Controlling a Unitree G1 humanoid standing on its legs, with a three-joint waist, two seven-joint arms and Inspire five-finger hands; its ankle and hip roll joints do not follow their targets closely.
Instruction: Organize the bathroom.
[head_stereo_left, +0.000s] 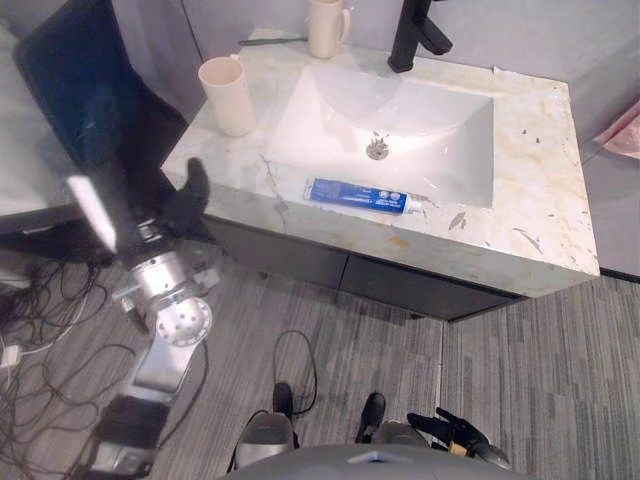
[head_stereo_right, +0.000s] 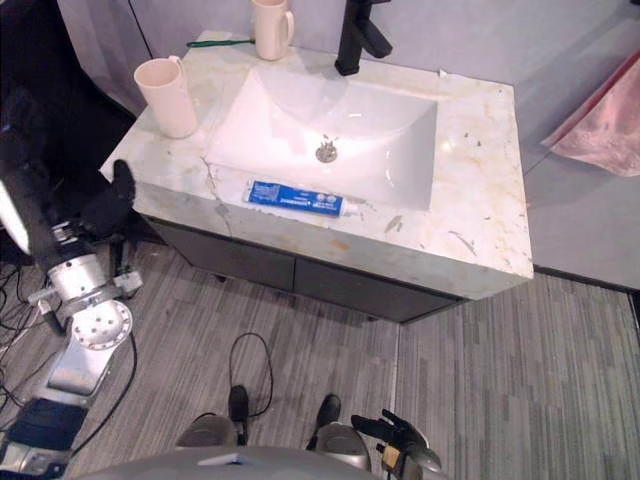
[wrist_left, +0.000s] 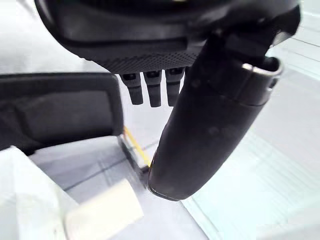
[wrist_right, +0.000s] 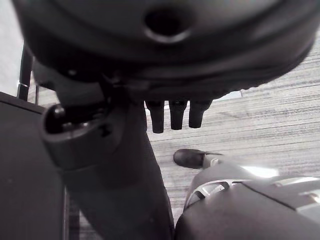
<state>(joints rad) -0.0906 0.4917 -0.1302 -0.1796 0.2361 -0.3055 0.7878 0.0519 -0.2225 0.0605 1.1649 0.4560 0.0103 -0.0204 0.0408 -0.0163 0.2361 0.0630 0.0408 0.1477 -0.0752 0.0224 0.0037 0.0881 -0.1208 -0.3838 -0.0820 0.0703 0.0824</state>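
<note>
A blue toothpaste tube (head_stereo_left: 358, 196) lies on the marble counter (head_stereo_left: 540, 200), along the front rim of the white sink (head_stereo_left: 420, 120). A beige cup (head_stereo_left: 228, 95) stands at the counter's left end. A second beige mug (head_stereo_left: 327, 27) stands at the back beside a green toothbrush (head_stereo_left: 272, 42). My left hand (head_stereo_left: 185, 200) is raised just off the counter's left front corner, fingers straight and holding nothing. My right hand (head_stereo_right: 395, 435) hangs low over the floor with relaxed fingers, also holding nothing.
A black faucet (head_stereo_left: 415, 35) rises behind the sink. A pink towel (head_stereo_right: 600, 130) hangs to the right of the vanity. A dark chair (head_stereo_left: 70, 80) stands to its left. Grey striped floor (head_stereo_left: 500, 380) lies in front.
</note>
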